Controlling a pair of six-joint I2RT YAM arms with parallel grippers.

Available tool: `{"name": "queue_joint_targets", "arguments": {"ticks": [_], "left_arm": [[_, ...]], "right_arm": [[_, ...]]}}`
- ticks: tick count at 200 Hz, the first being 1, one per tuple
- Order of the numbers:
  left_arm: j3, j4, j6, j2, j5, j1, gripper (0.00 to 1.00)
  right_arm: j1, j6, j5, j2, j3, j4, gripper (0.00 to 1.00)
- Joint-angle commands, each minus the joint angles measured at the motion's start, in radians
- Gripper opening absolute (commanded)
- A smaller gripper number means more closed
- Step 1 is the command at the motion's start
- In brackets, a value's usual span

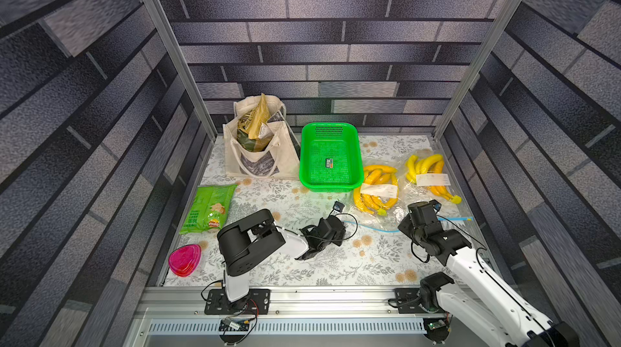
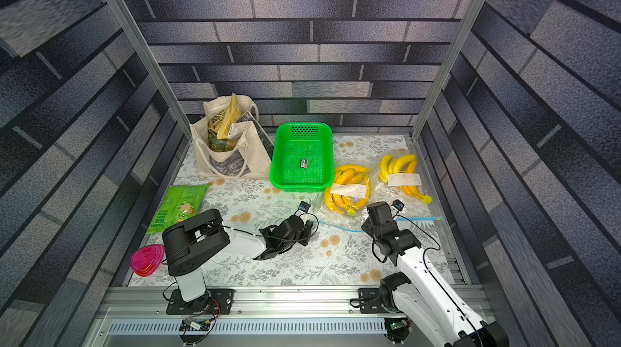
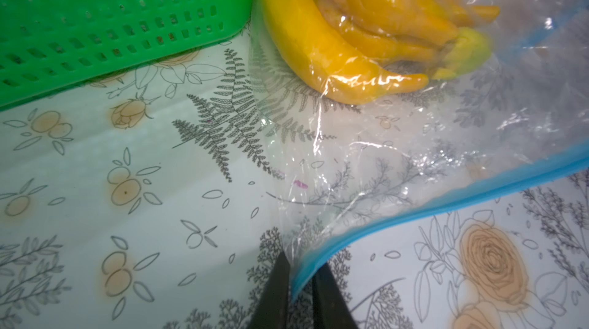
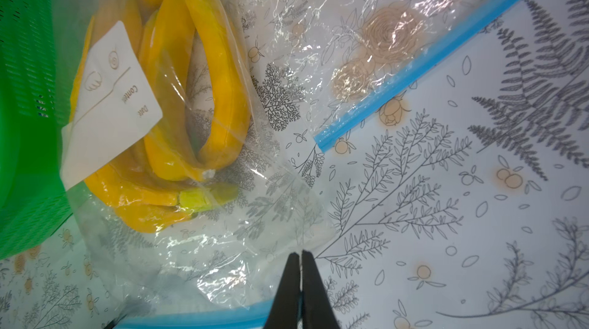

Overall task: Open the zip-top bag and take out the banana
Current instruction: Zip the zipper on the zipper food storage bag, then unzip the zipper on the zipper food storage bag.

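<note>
The bag looks thin, soft and slippery, so its blue zip edge is the best place to grab. Left pincer stands slightly apart around that edge. The right pincer is clenched.

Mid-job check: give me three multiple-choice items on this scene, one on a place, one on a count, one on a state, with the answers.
1. Where does the green perforated plastic basket stand?
A. Between the cream canvas tote bag and the bagged yellow bananas
B. On the green crisp packet
C. Beside the pink lidded container

2. How many clear zip-top bags hold bananas?
A. One
B. Two
C. Three

3. How is the right gripper?
A. Wide open
B. Shut
C. Out of view

Answers:
1 A: in both top views the tote lies on one side of the basket and the bananas on the other.
2 B: two bags, each with a white label, lie side by side.
3 B: the right wrist view shows its fingers pressed together.
</note>
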Motion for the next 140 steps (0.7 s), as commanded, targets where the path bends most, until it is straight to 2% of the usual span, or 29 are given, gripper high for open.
{"name": "queue_joint_targets", "arguments": {"ticks": [1, 23, 35, 48, 68, 104, 140], "left_arm": [[0.009, -0.043, 0.060, -0.069, 0.000, -0.016, 0.42], [0.009, -0.103, 0.145, -0.150, -0.013, -0.035, 0.69], [0.010, -0.129, 0.194, -0.200, -0.009, -0.046, 0.77], [0.028, -0.143, 0.237, -0.237, 0.049, -0.050, 0.82], [0.109, -0.139, 0.290, -0.203, 0.142, -0.083, 0.85], [0.242, 0.042, 0.339, -0.012, 0.234, -0.131, 0.85], [0.307, 0.221, 0.373, 0.125, 0.292, -0.125, 0.76]], "right_arm": [[-0.004, -0.008, -0.018, 0.013, 0.012, 0.021, 0.00], [-0.004, -0.016, -0.025, 0.010, 0.027, 0.022, 0.00], [-0.003, -0.020, -0.032, 0.003, 0.031, 0.024, 0.00], [-0.003, -0.021, -0.047, -0.004, 0.028, 0.037, 0.00], [-0.004, -0.015, -0.087, -0.009, 0.020, 0.065, 0.00], [-0.003, 0.007, -0.152, -0.022, 0.023, 0.097, 0.00], [-0.003, 0.013, -0.171, -0.046, 0.025, 0.089, 0.00]]}}
